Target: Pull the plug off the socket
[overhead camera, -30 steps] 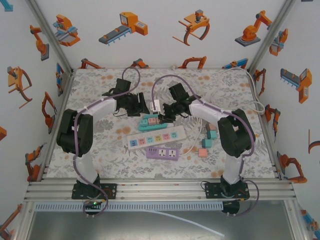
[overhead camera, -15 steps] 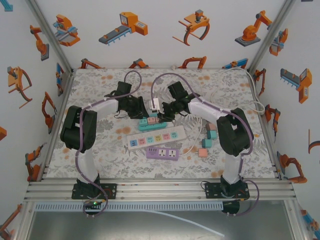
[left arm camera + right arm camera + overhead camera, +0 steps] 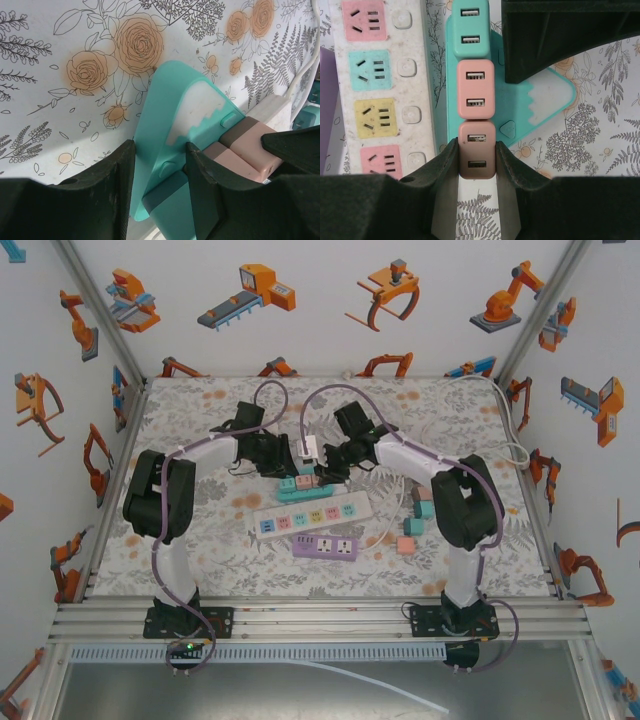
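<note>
A teal socket strip lies on the flowered table with a row of three USB plugs in it: teal, pink and brown. My right gripper is shut on the brown plug at the end of the row, one finger on each side. My left gripper is still part open around the teal strip's pointed end, its jaws on either side. One of its dark fingers crosses the top of the right wrist view.
A white multi-colour power strip lies just in front of the teal one, with a purple strip nearer still. Small teal and pink blocks sit at the right. A white adapter with its cable lies between the grippers.
My left gripper has partly closed around the teal strip's end. It has moved down slightly. The right gripper has stayed shut on the brown plug.
</note>
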